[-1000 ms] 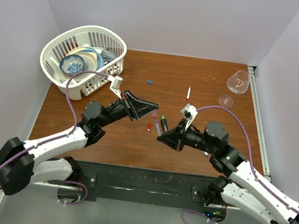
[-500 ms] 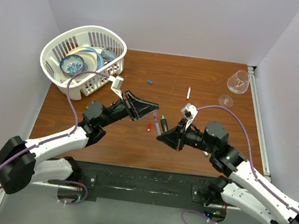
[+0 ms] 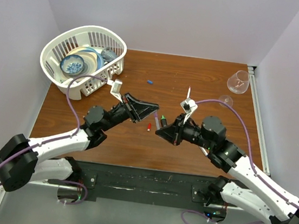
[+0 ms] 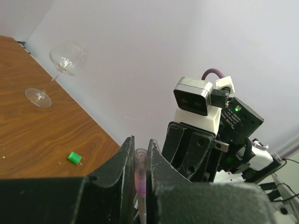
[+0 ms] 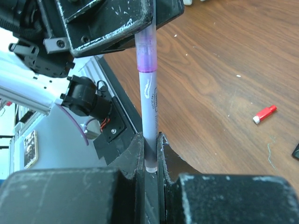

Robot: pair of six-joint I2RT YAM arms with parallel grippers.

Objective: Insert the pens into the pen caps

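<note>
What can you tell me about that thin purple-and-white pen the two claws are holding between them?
The pen is a slim plastic stick: a pale lilac-white barrel with faint printing, a bright purple band, then a translucent purple end section. It is in the air above the wooden table, touching only the claws. The right claw pinches the plain barrel end, the left claw the translucent end, both shut on it. Whether that end section is a fitted cap, I cannot tell.

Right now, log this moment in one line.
left fingers: shut on purple pen | right fingers: shut on same pen | red cap: loose on table
</note>
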